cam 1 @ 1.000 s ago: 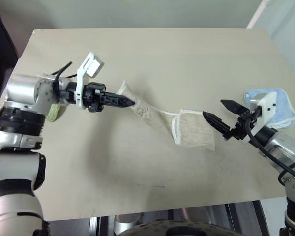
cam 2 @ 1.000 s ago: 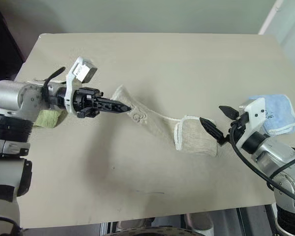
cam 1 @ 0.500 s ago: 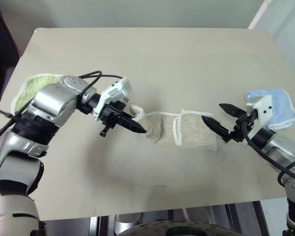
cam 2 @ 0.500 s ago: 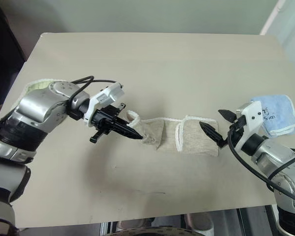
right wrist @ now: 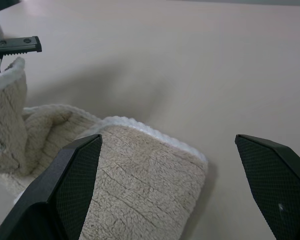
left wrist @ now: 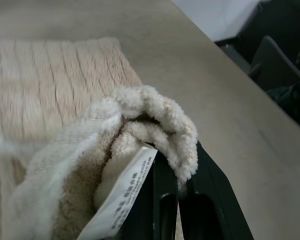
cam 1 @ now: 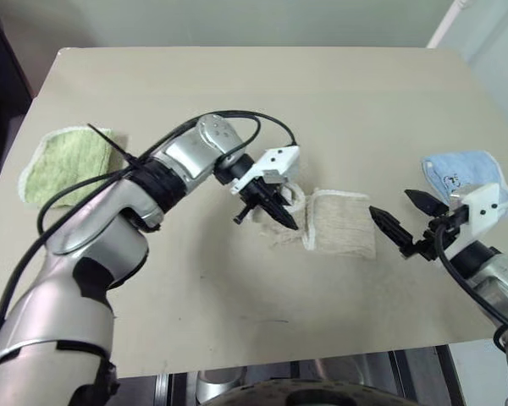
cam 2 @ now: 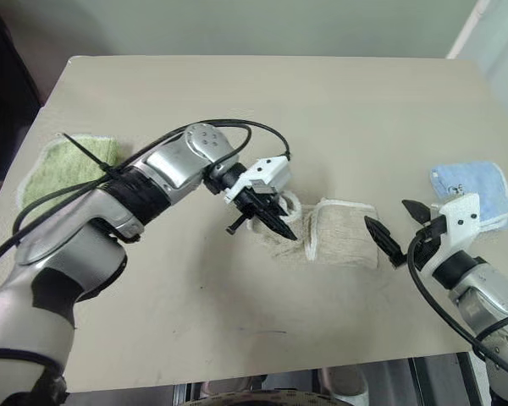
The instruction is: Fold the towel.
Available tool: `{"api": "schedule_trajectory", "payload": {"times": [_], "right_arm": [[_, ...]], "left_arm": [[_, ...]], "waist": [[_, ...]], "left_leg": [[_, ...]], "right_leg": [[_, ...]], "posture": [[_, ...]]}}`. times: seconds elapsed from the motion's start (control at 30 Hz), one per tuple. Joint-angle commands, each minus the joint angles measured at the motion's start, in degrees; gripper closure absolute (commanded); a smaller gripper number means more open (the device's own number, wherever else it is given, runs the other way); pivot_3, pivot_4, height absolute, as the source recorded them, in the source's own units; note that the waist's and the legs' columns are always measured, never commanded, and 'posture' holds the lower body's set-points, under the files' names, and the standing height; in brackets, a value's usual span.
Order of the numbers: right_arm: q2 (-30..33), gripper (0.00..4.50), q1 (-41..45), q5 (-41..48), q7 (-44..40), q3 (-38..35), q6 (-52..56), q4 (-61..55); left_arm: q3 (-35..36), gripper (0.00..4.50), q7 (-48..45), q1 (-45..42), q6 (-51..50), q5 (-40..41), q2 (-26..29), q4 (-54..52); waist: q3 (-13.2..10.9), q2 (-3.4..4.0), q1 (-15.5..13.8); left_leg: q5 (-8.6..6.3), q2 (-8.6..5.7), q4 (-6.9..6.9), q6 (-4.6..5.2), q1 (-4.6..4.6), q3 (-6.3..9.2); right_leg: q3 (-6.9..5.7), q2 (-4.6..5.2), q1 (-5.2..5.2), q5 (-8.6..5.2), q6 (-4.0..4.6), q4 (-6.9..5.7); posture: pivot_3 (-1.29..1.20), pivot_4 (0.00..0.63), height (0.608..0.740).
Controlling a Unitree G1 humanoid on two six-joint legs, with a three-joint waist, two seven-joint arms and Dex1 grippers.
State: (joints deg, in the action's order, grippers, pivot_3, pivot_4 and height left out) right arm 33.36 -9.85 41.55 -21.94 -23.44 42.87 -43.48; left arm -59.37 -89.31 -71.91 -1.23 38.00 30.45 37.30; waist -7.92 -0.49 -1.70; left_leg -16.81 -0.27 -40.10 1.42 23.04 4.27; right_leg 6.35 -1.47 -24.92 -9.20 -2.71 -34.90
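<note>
Broadly, the table [cam 1: 237, 85] carries the whole job, and most of its top lies bare around the work. Near its middle, toward the robot's right, sits the towel [cam 1: 343, 224], a beige terry cloth with white edging; its right part lies flat as a neat folded pad, while its left part is bunched and lifted off the surface. The left gripper [cam 1: 281, 216] is clamped tight on that raised end, with the pile curling over its black fingers [left wrist: 210, 175] and a white label [left wrist: 122, 195] hanging just beside them in the left wrist view. The step in hand looks like laying this end over the flat pad. To do it well, the held end likely wants carrying across above the pad and lowering so its white edging meets the pad's far edge, with the slack cloth between kept from wrinkling underneath; letting go too soon would probably leave a lump beside the pad and not on it. The right gripper [cam 1: 404, 228] hovers just beside the pad's right edge, spread wide and holding nothing, and it might serve to pin the pad, though it also stands near where the carried end would land. A green folded towel [cam 1: 63, 161] lies well apart at the table's left edge, and a light-blue folded towel [cam 1: 457, 173] sits near the right arm, beyond the open gripper; neither crowds the fold.
</note>
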Motion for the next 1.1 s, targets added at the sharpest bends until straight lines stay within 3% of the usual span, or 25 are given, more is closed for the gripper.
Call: {"api": "schedule_trajectory", "payload": {"times": [0.03,0.3,0.67,0.77,0.97,1.1], "right_arm": [[-0.52,0.00,-1.51,1.12,1.90,-3.61,-1.09,-3.61],[-1.44,0.00,-3.18,1.26,4.48,-5.79,-1.14,-4.89],[-1.81,0.00,-4.58,2.28,5.57,-6.97,-1.18,-5.90],[-1.92,0.00,-5.21,2.94,5.92,-7.84,-1.20,-6.40],[-1.88,0.00,-6.67,4.84,6.53,-9.69,-1.31,-7.11],[-2.23,0.00,-6.28,6.57,7.52,-10.69,-1.62,-6.91]], "left_arm": [[-1.53,4.44,-3.19,-2.41,5.86,0.45,-2.80,1.25],[-1.75,4.44,-3.19,-4.67,21.09,-9.33,-12.20,14.38],[1.83,4.44,-3.19,-4.63,26.30,-11.23,-21.75,19.85],[2.23,4.44,-3.19,-5.28,25.17,-9.91,-22.11,18.95],[-3.39,4.44,-3.19,-8.85,21.04,-4.73,-15.65,14.97],[-3.02,4.44,-3.19,-9.80,23.13,-5.31,-16.55,18.40]], "waist": [[0.00,0.00,-0.07],[0.00,0.00,-0.39],[0.01,0.03,-0.68],[0.02,0.06,-0.81],[0.00,0.08,-0.96],[0.01,0.10,-1.08]], "left_leg": [[-0.03,-0.02,-0.05,0.05,0.02,-0.01],[-0.20,-0.26,-0.24,0.36,0.10,-0.12],[-0.25,-0.74,-0.39,0.45,0.21,-0.20],[-0.26,-0.87,-0.56,0.43,0.34,-0.20],[-0.31,-1.03,-0.73,0.45,0.48,-0.20],[-0.44,-1.04,-0.89,0.59,0.49,-0.20]], "right_leg": [[0.00,0.04,0.02,-0.02,-0.06,0.01],[0.01,0.34,0.08,-0.16,-0.39,0.02],[0.02,0.76,0.08,-0.40,-0.93,0.02],[0.04,0.86,0.07,-0.47,-1.11,0.01],[0.06,1.00,0.02,-0.52,-1.29,0.02],[0.05,1.03,0.08,-0.52,-1.36,0.01]], "posture": [[0.00,0.150,0.740],[0.00,0.150,0.740],[0.00,0.150,0.740],[0.00,0.150,0.740],[0.00,0.150,0.740],[0.00,0.150,0.740]]}}
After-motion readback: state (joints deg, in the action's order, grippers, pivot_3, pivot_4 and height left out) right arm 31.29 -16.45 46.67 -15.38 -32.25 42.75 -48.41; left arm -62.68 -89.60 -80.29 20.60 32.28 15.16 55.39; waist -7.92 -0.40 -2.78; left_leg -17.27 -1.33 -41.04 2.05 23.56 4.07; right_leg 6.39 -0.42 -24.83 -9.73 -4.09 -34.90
